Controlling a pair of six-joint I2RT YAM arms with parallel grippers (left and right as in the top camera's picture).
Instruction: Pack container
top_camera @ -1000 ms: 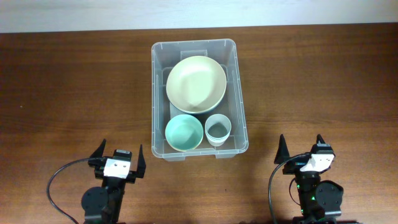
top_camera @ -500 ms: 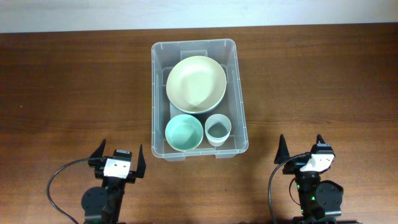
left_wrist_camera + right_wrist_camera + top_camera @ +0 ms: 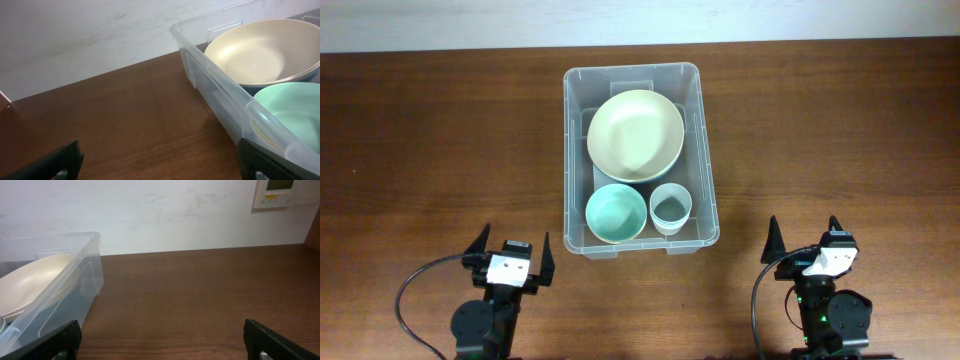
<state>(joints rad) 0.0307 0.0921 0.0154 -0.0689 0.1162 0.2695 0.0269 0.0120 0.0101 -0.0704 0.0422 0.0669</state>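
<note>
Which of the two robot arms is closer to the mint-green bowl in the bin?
Left. The left arm sits below and left of the mint-green bowl in the overhead view, outside the container; the right arm is farther off, beyond the container's right side.

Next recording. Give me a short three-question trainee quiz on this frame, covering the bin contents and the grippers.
1. True or false: the cream bowl, teal bowl and white cup all sit inside the container.
2. Which is largest? A. teal bowl B. cream bowl C. white cup
3. Fill in: the left gripper and right gripper are both ___, apart from the container.
Key: 1 true; 2 B; 3 open.
</note>
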